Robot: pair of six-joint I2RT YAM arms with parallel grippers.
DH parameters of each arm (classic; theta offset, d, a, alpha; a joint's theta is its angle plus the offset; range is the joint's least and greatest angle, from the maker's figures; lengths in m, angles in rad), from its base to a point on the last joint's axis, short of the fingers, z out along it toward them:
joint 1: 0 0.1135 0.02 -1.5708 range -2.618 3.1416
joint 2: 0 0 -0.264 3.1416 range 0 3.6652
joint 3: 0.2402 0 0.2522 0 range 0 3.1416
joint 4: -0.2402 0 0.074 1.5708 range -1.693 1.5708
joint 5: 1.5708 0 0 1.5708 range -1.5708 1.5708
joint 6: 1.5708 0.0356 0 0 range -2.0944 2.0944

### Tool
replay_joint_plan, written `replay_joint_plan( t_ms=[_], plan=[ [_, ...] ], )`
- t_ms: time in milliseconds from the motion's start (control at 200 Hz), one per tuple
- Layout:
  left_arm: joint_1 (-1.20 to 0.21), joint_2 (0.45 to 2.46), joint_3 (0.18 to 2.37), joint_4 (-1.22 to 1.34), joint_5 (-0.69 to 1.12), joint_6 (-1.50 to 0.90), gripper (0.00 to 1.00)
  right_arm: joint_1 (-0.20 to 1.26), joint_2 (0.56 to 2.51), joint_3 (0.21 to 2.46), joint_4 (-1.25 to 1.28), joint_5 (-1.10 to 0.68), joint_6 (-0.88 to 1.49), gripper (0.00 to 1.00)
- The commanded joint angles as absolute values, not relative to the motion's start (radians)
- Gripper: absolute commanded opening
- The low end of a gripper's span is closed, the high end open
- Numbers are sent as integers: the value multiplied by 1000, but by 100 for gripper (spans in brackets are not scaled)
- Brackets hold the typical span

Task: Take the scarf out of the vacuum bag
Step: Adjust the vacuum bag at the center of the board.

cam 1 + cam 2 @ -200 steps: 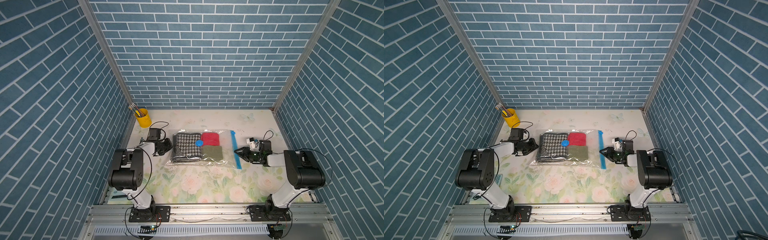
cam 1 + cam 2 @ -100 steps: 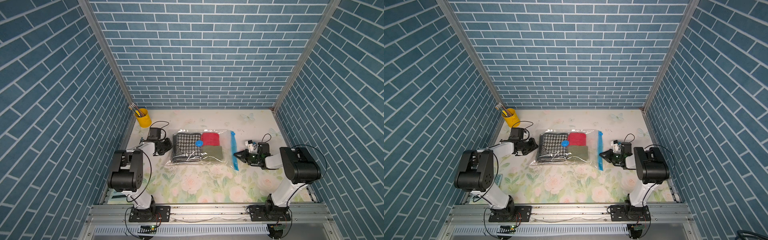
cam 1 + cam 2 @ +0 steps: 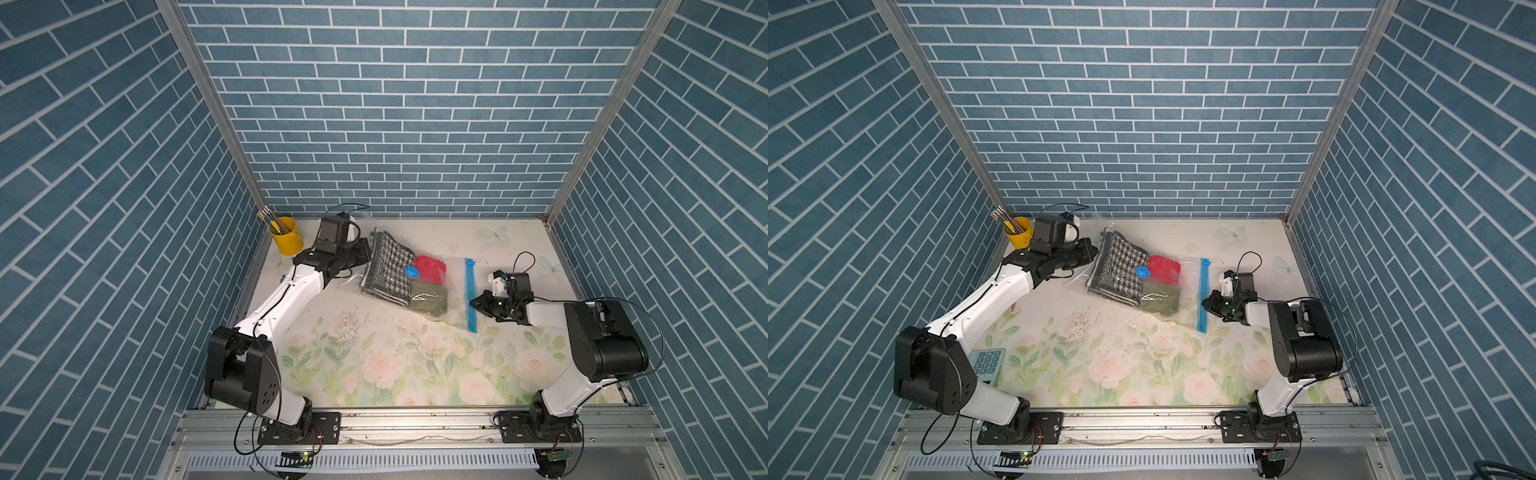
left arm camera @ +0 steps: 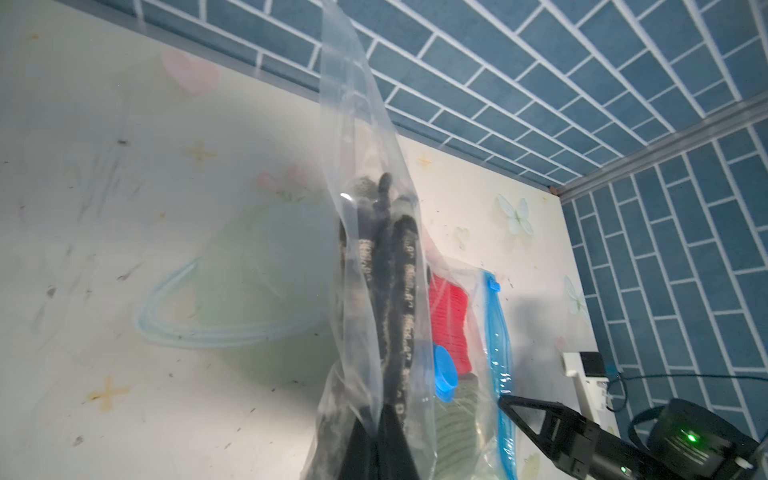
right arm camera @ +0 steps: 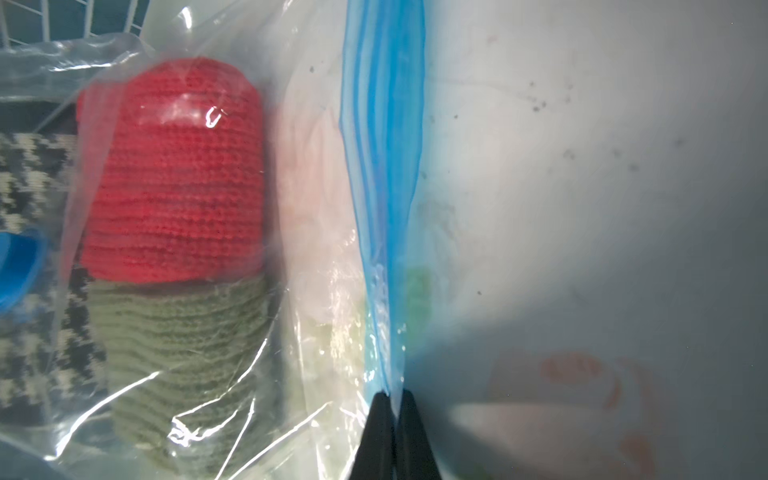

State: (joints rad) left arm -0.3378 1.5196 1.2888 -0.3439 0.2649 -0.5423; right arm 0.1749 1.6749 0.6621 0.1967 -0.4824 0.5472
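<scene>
In both top views the left claw (image 3: 366, 250) (image 3: 1093, 251) is pinching the sealed end of the vacuum bag (image 3: 455, 286) (image 3: 1187, 286) with its jaws drawn narrow. It is holding that end up off the table (image 3: 374, 353), so the bag is sloping down and away from it toward the right claw (image 3: 473, 302) (image 3: 1205, 303).

The right claw is gripping the light-blue zip strip (image 5: 382, 124) with its jaws nearly together. In the right wrist view the strip is running straight out from its tips (image 5: 392, 397).

The scarf (image 3: 390, 266) (image 3: 1121, 266) is sitting inside the bag, directly ahead of the left claw and well away from the right one. In the left wrist view its folds (image 4: 395, 270) are standing edge-on just beyond the closed fingers (image 4: 390, 440), behind clear plastic. I cannot tell whether the fingers are catching scarf as well as plastic.

Between the scarf and the right claw, a red knit (image 5: 174, 174) and an olive-green knit (image 5: 178, 353) are lying side by side in the bag. The blue valve cap (image 3: 412, 272) is sitting where scarf and red knit meet.
</scene>
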Motion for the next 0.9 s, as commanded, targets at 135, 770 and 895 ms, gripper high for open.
replay_joint_plan(
  t_ms=[135,770,895],
  plan=[
    [-509,1600,1515,-415,252,-560,0,237,1722,719,-34,-220,469,0],
    [-624,1706,2032,-734,-13,-534,0,288,1810,838,-208,-152,384,0],
    [-623,1711,2071,-803,-83,-537,0,301,1821,859,-236,-138,365,0]
  ],
)
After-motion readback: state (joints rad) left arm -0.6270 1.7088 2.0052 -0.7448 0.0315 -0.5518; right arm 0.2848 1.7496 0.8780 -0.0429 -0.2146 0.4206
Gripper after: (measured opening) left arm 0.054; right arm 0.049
